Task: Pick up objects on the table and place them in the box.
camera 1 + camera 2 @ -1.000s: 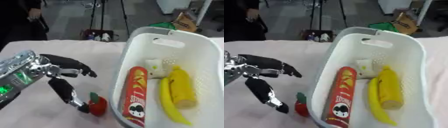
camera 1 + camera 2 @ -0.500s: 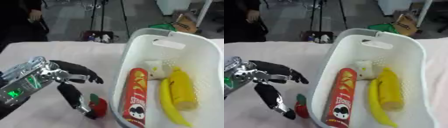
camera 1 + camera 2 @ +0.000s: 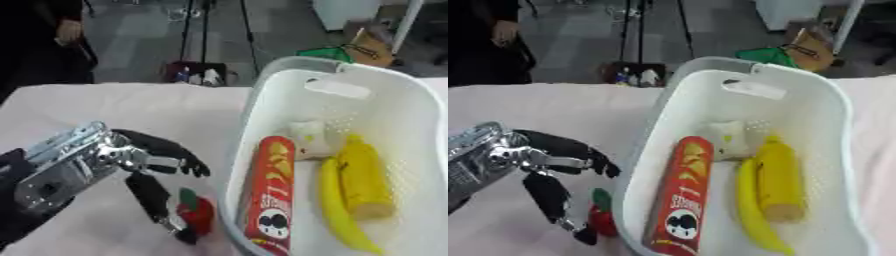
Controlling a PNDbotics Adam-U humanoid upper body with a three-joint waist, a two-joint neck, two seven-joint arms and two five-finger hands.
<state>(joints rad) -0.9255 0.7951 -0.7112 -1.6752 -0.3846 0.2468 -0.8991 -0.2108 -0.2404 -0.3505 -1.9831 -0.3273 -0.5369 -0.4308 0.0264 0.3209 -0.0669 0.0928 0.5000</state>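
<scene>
Left eye view shows the robot's black and silver left hand (image 3: 144, 167) reaching in from the lower left over the pale pink counter (image 3: 114, 107). Its fingers are spread and only lightly bent, and the thumb points down toward the near edge, its tip touching or just beside a small red fruit-shaped object with a green top (image 3: 197, 214). The hand is not closed around this object; the red piece lies on the counter between the thumb and the outer wall of the white perforated plastic basket (image 3: 289, 85), right beside that wall near the counter's near edge.

The basket fills the right half of the counter and has a slot handle at its far end. Inside it, along its left wall, lies a red cylindrical chips can (image 3: 271, 190), its length running from far to near. To the right of the can lie a yellow banana (image 3: 750, 215) and a yellow bottle (image 3: 779, 185), touching each other. A small pale object (image 3: 726, 137) sits just beyond them, against the can's far end.

The right hand shows in neither view.
</scene>
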